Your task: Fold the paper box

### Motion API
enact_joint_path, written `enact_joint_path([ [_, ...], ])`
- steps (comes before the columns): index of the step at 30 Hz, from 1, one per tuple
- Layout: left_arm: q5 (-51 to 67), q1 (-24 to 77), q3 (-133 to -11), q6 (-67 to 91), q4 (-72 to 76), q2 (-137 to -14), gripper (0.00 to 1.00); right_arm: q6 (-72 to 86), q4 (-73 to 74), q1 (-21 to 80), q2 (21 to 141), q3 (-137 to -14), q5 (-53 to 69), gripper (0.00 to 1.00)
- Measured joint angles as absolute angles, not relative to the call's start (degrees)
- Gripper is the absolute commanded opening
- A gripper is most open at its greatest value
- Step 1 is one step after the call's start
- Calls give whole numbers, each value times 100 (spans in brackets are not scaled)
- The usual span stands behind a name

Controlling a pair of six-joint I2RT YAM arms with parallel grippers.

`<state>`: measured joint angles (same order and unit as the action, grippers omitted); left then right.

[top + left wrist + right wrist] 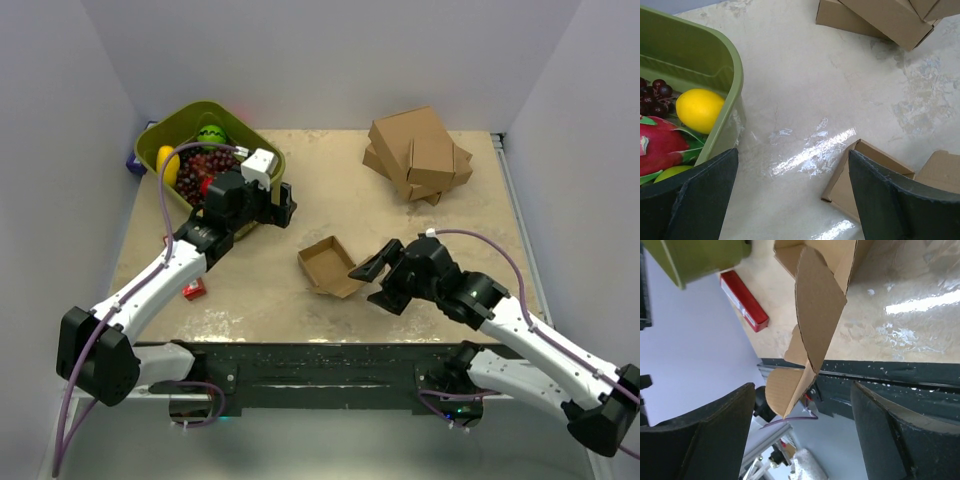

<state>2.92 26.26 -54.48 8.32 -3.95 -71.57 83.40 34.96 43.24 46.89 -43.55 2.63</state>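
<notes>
The paper box [330,265] is a small brown tray with raised walls, lying on the table near its front middle. My right gripper [375,283] is at the box's right edge. In the right wrist view a loose side flap [817,315] and its rounded tab [782,390] hang between the wide-apart fingers [710,435] without touching either one. My left gripper [283,207] hovers open beside the green basket, with nothing between its fingers [705,195]. From the left wrist view a corner of the paper box [842,182] shows partly behind the right finger.
A green basket [190,118] of fruit stands at the back left, with a lemon [699,109] inside. Several larger brown cartons [418,155] are stacked at the back right. A small red block [194,290] lies near the front left edge.
</notes>
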Motion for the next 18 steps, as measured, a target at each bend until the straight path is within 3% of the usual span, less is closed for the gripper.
enact_joint_path([
  [11,322,2626,-5448,832,-397,-7157,95,8617,3548,4613,4801,-4414,-362,58],
  [15,322,2626,-5448,832,-397,-7157,95,8628,3437,4615,4943,-4399,-401,42],
  [17,325,2626,-5448,832,-397,-7157,95,8608,3415,4624,5035,-4399,-440,39],
  [18,325,2626,-5448,832,-397,-7157,95,8593,3417,4626,5070,-4399,-480,32],
])
